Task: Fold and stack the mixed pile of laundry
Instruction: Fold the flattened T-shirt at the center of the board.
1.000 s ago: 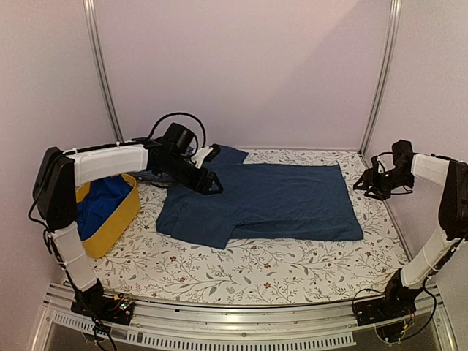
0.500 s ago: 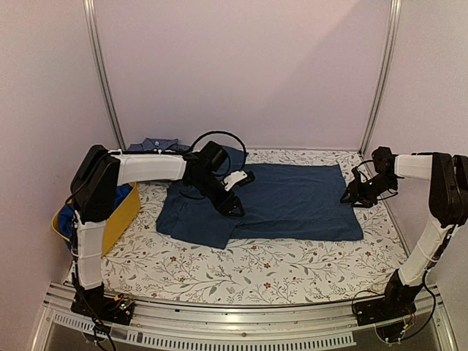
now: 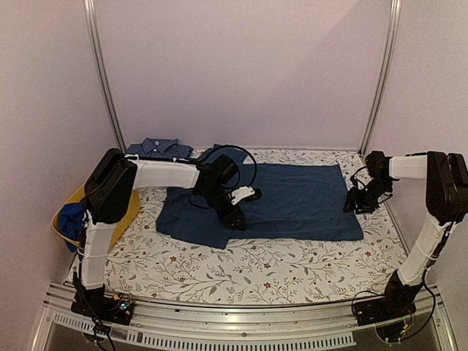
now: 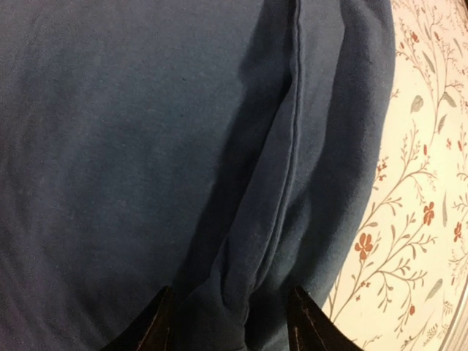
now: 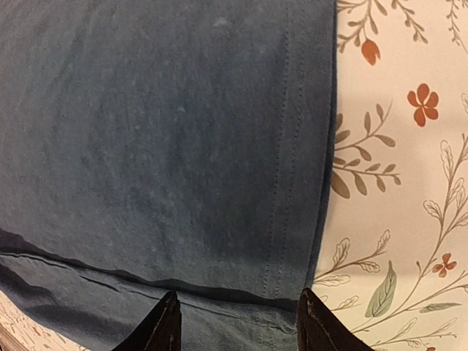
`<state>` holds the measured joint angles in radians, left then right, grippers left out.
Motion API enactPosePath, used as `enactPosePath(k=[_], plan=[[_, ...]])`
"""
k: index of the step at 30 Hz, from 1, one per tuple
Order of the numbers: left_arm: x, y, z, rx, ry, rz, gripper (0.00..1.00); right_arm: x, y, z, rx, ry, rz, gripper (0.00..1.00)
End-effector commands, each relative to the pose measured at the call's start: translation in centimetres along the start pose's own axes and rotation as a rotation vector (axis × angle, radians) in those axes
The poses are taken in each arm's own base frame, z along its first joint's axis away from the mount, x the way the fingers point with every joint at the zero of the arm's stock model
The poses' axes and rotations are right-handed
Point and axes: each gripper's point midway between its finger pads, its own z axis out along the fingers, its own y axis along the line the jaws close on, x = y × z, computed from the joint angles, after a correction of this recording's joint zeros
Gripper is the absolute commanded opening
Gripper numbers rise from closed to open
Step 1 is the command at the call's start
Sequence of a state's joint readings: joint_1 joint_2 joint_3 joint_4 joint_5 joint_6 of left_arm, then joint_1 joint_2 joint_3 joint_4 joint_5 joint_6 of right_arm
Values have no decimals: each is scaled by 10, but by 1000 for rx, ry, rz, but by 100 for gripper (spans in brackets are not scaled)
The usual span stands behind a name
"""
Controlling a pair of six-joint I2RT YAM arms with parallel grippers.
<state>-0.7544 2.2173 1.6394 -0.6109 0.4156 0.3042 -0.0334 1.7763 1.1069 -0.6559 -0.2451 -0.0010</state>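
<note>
A large dark navy-teal garment lies spread flat on the floral table cover, its left part folded over. My left gripper is low over that folded left part. In the left wrist view it is open, with a raised ridge of the cloth between its fingers. My right gripper is at the garment's right edge. In the right wrist view it is open over the stitched hem. A fine-checked blue collared shirt lies at the back left. A royal-blue piece sits in the tub.
A yellow plastic tub stands at the left edge, mostly hidden behind my left arm. The floral table cover shows bare in front of the garment. Metal frame posts rise at the back corners against pale walls.
My left gripper has moved right and nearer, from the garment's back left down to its folded left part. My right gripper has moved left to the garment's right edge. The checked shirt now shows.
</note>
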Motion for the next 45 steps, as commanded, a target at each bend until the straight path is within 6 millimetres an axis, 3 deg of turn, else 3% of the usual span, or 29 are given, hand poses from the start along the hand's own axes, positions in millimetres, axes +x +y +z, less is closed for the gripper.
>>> enactPosePath(k=[1, 6, 16, 29, 35, 40, 45], plan=[[-4, -2, 1, -9, 5, 28, 50, 10, -16, 2, 95, 29, 9, 52], [-3, -2, 3, -11, 11, 27, 49, 13, -18, 4, 102, 41, 39, 50], [4, 4, 2, -46, 32, 18, 50, 21, -18, 14, 88, 76, 56, 35], [17, 9, 2, -70, 58, 9, 43, 15, -17, 3, 100, 53, 55, 1], [19, 18, -1, -115, 69, 21, 37, 13, -19, -2, 115, 38, 63, 0], [9, 20, -13, -137, 42, 30, 23, 13, -21, -4, 124, 32, 69, 0], [-3, 16, -27, -125, -2, 42, 22, 10, -25, -13, 137, 6, 82, 0]])
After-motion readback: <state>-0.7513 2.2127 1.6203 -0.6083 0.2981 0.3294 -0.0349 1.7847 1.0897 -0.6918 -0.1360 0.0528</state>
